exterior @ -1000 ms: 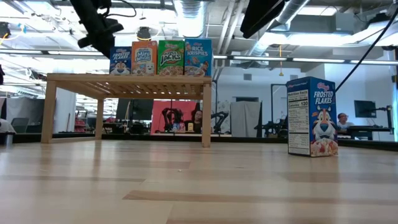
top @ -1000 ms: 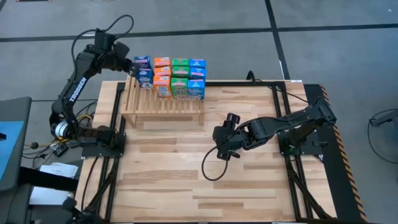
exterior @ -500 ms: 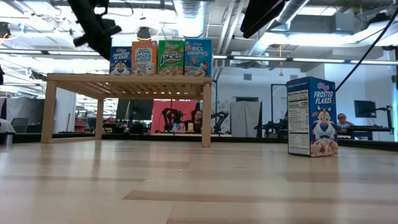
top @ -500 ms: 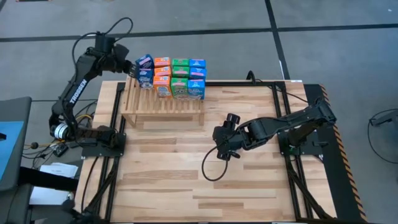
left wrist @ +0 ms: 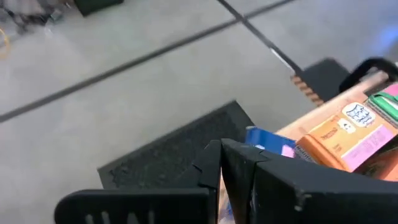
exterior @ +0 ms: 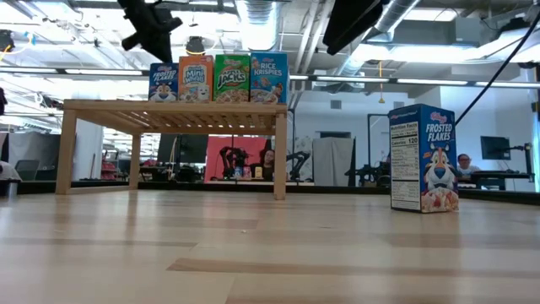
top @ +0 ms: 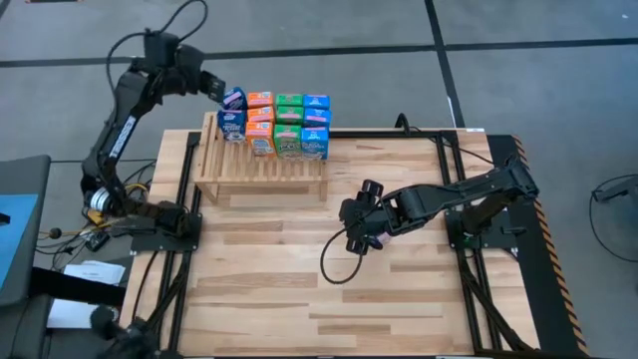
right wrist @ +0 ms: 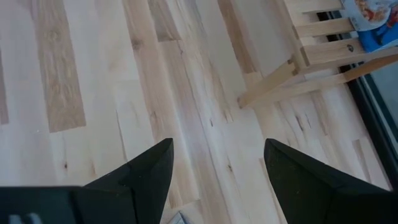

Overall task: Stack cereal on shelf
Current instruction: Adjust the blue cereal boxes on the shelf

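Overhead, rows of cereal boxes (top: pixel 273 125) crowd the shelf (top: pixel 261 167); left hand (top: pixel 213 88) pressed together

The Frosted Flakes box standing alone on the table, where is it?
In the low view, the Frosted Flakes box stands upright on the table, right of the shelf, apart from it.

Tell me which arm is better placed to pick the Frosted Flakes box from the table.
The right arm. Its claw is open and hangs over the table beside the Frosted Flakes box. The left claw is shut, far away, above the shelf's back corner.
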You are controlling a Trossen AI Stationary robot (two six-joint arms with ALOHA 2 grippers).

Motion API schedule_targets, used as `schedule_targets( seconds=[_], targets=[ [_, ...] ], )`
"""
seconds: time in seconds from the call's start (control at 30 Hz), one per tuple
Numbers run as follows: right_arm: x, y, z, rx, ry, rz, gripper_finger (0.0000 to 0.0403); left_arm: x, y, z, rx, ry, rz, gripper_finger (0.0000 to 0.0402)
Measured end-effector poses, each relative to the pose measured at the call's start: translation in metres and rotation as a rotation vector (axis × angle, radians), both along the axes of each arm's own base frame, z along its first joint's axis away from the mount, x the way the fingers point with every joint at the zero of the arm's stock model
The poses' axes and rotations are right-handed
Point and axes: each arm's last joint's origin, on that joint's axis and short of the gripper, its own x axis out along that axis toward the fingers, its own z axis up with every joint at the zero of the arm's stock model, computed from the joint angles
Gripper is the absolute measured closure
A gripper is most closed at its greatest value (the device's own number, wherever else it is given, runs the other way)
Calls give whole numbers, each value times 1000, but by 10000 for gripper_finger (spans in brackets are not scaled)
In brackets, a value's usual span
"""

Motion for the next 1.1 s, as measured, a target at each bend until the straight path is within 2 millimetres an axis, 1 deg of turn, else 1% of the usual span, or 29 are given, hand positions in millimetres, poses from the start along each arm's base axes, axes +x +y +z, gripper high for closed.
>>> schedule_targets(
  seconds=[0.07, 0.17, 0.33, 0.5, 0.63, 0.77, 0.87, 1.1],
  targets=[
    [0, 0, 0, 0, -1, 0, 127, 4, 8, 2, -41, 24, -2, 401],
    [0, 1, 0, 0, 0, 2, 127, 14, 21, 6, -80, 66, -27, 401],
    [0, 1, 0, 1, -1, 2, 127, 28, 39, 13, -116, 120, -29, 401],
    [0, 1, 0, 2, -3, 1, 127, 40, 56, -1, -233, 222, -78, 401],
    [0, 1, 0, 2, -4, 1, 127, 53, 58, -12, -313, 279, -138, 401],
    [0, 1, 0, 2, -5, 1, 127, 64, 55, -11, -283, 289, -168, 401],
    [0, 1, 0, 5, -7, -2, 127, 67, 53, -12, -273, 328, -147, 401],
    [0, 1, 0, 6, -8, -2, 127, 68, 50, -13, -294, 342, -208, 401]
  ],
)
